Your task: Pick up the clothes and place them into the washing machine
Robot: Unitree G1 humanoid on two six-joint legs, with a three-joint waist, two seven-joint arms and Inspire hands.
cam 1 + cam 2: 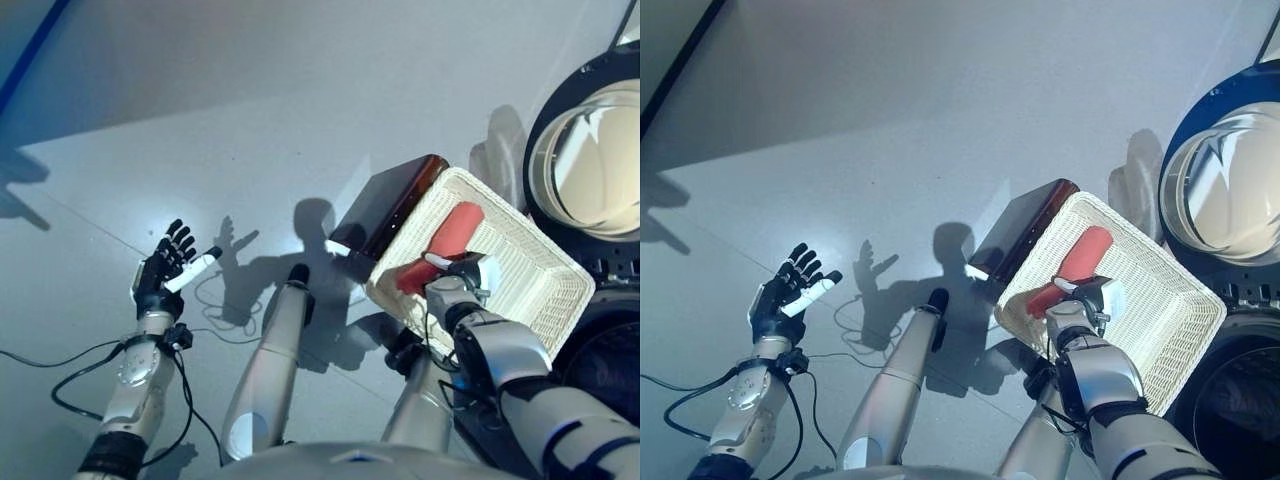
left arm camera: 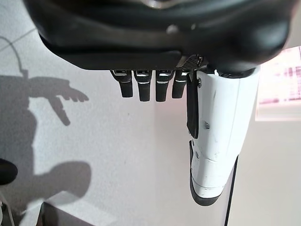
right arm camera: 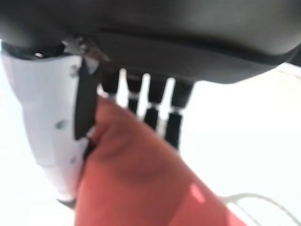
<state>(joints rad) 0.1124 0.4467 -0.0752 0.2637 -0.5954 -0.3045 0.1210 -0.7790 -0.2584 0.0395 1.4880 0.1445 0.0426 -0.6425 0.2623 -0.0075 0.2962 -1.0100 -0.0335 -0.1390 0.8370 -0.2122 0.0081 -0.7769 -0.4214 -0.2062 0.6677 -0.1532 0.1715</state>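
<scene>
The right hand (image 1: 455, 280) is seen inside the white wicker basket (image 1: 545, 285), and its thumb and fingers (image 3: 155, 113) are pinched on a red garment (image 1: 445, 245). In the right wrist view the red cloth (image 3: 141, 188) is pressed between the white-covered thumb and the row of dark fingers, filling most of the space past them. The garment is seen as a long rolled piece lying in the part of the basket nearest the brown box, with one end at the hand and the other end pointing toward the basket's far rim.

The basket is tilted, and its corner touches a dark brown box (image 1: 385, 205) that stands on the grey floor (image 1: 250, 110) just beside it. On the other side of the basket, the open round door of the washing machine (image 1: 590, 155) is seen, with its pale inner bowl ringed in black; the basket's edge lies close to it.

The left hand (image 1: 165, 268) is held well apart from the basket, over bare floor, with palm open and fingers spread and straight. In its wrist view the fingers (image 2: 146, 87) are extended in a row beside the white thumb cover, and nothing is held.

No writing or label can be read on the basket, box or machine.
</scene>
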